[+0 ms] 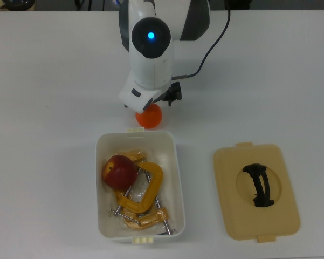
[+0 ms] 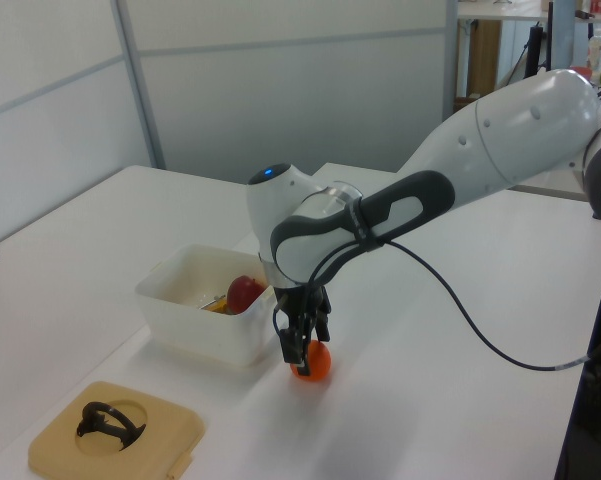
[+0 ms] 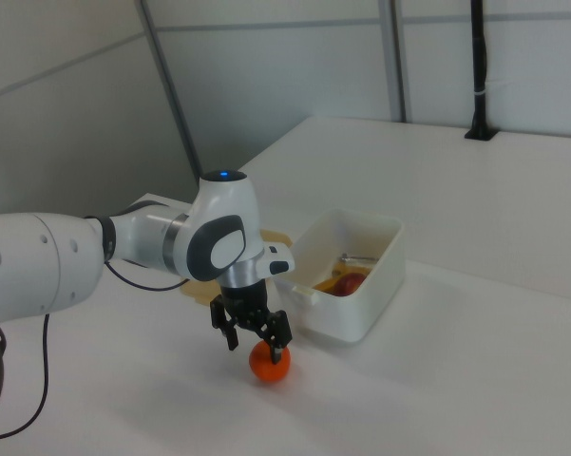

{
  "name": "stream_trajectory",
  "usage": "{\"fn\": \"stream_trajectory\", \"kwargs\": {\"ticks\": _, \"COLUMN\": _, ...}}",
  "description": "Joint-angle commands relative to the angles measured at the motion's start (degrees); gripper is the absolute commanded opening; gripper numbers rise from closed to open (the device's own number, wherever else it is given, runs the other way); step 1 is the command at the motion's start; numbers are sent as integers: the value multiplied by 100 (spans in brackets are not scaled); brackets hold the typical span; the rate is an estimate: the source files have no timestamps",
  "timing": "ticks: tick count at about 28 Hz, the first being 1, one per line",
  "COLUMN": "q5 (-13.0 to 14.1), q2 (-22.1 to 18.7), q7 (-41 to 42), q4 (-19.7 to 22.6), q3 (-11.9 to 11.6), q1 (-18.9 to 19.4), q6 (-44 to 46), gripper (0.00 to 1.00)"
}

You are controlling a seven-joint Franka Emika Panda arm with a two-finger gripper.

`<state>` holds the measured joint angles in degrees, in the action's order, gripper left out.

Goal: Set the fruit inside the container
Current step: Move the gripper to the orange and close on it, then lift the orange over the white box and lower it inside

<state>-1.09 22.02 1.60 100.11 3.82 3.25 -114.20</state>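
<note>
Orange sits just below the spread tool fingers, half-hidden in top view.

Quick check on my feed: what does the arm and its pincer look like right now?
The glossy white jointed arm has dark grey bands at its joints and a glowing blue light on the wrist housing. A black cable trails off it. The pincer is black and two-fingered.
</note>
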Motion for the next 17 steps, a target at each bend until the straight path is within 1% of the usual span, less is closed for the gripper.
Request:
{"fn": "stream_trajectory", "kwargs": {"ticks": 1, "q5": -409, "q2": 214, "q7": -414, "q4": 52, "q3": -48, "q1": 62, "q6": -383, "gripper": 100}}
{"fn": "stream_trajectory", "kwargs": {"ticks": 3, "q5": -515, "q2": 267, "q7": -590, "q4": 43, "q3": -57, "q1": 62, "q6": -471, "gripper": 98}}
{"fn": "stream_trajectory", "kwargs": {"ticks": 4, "q5": -576, "q2": 267, "q7": -669, "q4": 43, "q3": -57, "q1": 62, "q6": -498, "gripper": 89}}
{"fn": "stream_trajectory", "kwargs": {"ticks": 5, "q5": -638, "q2": 285, "q7": -748, "q4": 43, "q3": -57, "q1": 53, "q6": -507, "gripper": 77}}
{"fn": "stream_trajectory", "kwargs": {"ticks": 6, "q5": -664, "q2": 285, "q7": -879, "q4": 35, "q3": -66, "q1": 53, "q6": -507, "gripper": 53}}
{"fn": "stream_trajectory", "kwargs": {"ticks": 8, "q5": -682, "q2": 276, "q7": -960, "q4": 34, "q3": -75, "q1": 53, "q6": -489, "gripper": 37}}
{"fn": "stream_trajectory", "kwargs": {"ticks": 10, "q5": -691, "q2": 241, "q7": -969, "q4": 34, "q3": -84, "q1": 53, "q6": -463, "gripper": 26}}
{"fn": "stream_trajectory", "kwargs": {"ticks": 11, "q5": -691, "q2": 163, "q7": -969, "q4": 26, "q3": -84, "q1": 53, "q6": -437, "gripper": 23}}
{"fn": "stream_trajectory", "kwargs": {"ticks": 15, "q5": -709, "q2": -180, "q7": -969, "q4": 17, "q3": -84, "q1": 53, "q6": -410, "gripper": 23}}
{"fn": "stream_trajectory", "kwargs": {"ticks": 16, "q5": -709, "q2": -346, "q7": -969, "q4": -70, "q3": -92, "q1": 53, "q6": -332, "gripper": 23}}
{"fn": "stream_trajectory", "kwargs": {"ticks": 17, "q5": -709, "q2": -391, "q7": -960, "q4": -175, "q3": -92, "q1": 53, "q6": -261, "gripper": 23}}
